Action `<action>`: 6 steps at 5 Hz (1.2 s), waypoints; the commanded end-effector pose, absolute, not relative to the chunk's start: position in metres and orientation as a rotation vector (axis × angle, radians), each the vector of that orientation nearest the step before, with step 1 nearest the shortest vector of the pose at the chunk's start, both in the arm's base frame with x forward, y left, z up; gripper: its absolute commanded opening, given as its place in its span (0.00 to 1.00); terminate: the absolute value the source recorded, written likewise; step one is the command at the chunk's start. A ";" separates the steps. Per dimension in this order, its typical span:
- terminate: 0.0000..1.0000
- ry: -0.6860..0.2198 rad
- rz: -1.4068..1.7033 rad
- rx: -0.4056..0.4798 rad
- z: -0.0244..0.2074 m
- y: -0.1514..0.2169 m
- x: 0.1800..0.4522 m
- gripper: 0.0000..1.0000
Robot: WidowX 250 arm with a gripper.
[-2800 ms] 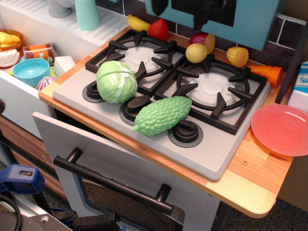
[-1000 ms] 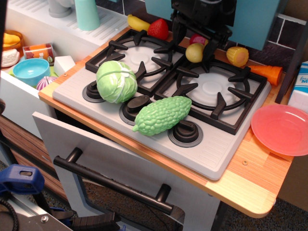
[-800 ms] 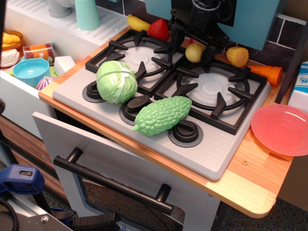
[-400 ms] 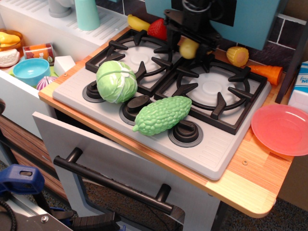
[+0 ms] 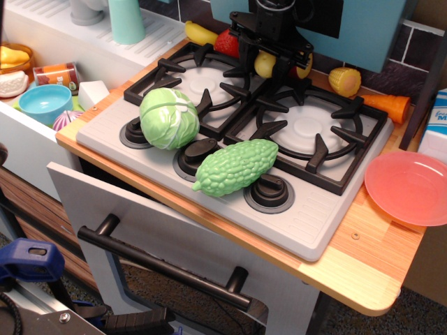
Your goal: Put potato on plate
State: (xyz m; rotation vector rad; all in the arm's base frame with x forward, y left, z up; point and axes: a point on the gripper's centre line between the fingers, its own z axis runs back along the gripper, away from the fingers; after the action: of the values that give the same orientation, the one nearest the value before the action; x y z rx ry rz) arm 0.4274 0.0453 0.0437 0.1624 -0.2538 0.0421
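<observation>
The potato (image 5: 265, 64) is a small pale-yellow round toy held between my black gripper (image 5: 267, 61) fingers at the back of the stove, a little above the burner grates. The gripper comes down from above and is shut on the potato. The salmon-pink plate (image 5: 408, 187) lies flat on the wooden counter at the right edge, well apart from the gripper, with nothing on it.
A green cabbage (image 5: 169, 117) and a bumpy green gourd (image 5: 235, 166) sit on the stove front. A dark-red halved piece (image 5: 305, 66), corn (image 5: 344, 81) and carrot (image 5: 386, 106) lie behind the right burner. A strawberry (image 5: 225, 42), banana (image 5: 199, 31) and light-blue bowl (image 5: 44, 103) are to the left.
The gripper came down over the potato, closed on it, and has moved it up and to the left from its spot beside the dark-red piece.
</observation>
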 end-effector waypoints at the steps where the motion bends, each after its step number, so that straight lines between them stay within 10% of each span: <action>1: 0.00 -0.316 0.064 0.200 0.098 0.038 0.427 0.00; 3: 0.00 -0.345 0.066 0.225 0.139 -0.021 0.390 0.00; 6: 0.00 -0.288 -0.048 0.022 0.117 -0.144 0.367 0.00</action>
State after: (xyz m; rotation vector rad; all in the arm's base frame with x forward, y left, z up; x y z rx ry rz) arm 0.3572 -0.1587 0.0939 -0.0033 -0.2201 -0.0753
